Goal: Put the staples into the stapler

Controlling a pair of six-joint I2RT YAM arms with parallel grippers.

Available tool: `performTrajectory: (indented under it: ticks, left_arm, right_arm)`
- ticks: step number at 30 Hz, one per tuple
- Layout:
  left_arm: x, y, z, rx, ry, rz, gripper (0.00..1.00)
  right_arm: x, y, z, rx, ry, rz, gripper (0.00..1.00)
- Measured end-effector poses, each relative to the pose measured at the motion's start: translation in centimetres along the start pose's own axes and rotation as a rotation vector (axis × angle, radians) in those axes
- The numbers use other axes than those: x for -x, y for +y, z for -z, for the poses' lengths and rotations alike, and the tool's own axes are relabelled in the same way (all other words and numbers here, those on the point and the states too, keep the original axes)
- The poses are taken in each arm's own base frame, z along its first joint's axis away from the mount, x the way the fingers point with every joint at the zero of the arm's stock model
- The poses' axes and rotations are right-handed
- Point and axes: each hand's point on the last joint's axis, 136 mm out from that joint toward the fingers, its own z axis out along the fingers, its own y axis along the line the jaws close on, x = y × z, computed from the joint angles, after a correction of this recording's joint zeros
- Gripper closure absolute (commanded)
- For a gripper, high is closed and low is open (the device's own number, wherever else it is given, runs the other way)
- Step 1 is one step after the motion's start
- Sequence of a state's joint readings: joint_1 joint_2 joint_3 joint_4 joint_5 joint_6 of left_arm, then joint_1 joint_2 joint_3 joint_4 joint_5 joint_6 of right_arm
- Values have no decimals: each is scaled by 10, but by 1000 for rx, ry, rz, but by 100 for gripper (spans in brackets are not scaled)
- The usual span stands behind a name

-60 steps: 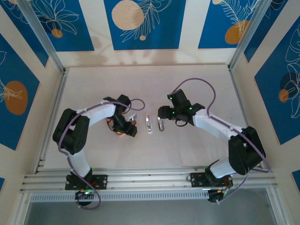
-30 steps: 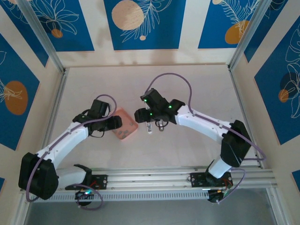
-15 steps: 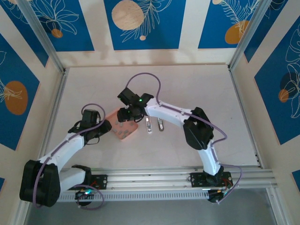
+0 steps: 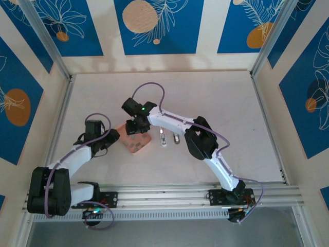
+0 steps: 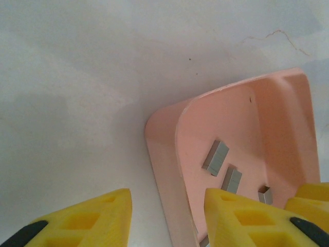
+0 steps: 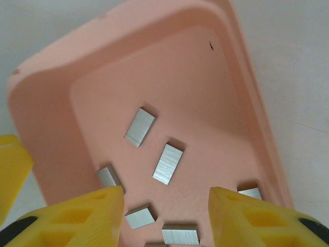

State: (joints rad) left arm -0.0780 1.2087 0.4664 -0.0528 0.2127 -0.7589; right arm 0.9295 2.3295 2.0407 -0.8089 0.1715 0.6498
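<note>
Staples [image 6: 167, 163]: several short grey strips lying loose in the shallow pink tray [image 6: 46, 118], left of centre on the table; none loaded yet

Step in hand (my reading): picking up one strip. Right gripper [image 6: 164, 224] hovers over the tray floor, jaws apart, nothing between them. Left gripper [image 5: 167, 224] also has its jaws apart, straddling the tray's left wall without pinching it, probably to steady the tray

Stapler [image 4: 163, 138]: I take it to be the two slim grey metal parts lying side by side just right of the tray, both untouched

Next move calls for: right jaws lowered squarely over a single strip and closed across its narrow sides. The strips are small and lie flat, so a slip seems likely; the tray must not shift

Surface: off-white matt tabletop [image 5: 77, 77], one faint hairline crack [image 5: 277, 36]

Enclosure: walls [image 4: 154, 25] panelled in blue with white leaf outlines and orange or cream discs; aluminium rail [image 4: 164, 198] along the near edge
</note>
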Motion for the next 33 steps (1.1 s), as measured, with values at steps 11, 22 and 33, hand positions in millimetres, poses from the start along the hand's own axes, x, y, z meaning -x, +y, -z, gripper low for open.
performTrajectory:
  ticks: [11,22,33]
  left_arm:
    - [-7,2,-17,-43,59,45,60]
    - [-6,1,-18,-71,71,58,60]
    - [-5,0,-17,-79,75,60,60]
  right_arm:
    - [-6,0,-26,-2,55,-23,54]
    - [-4,2,-40,-1,71,-38,60]
    - [-4,-1,-43,-25,81,-40,67]
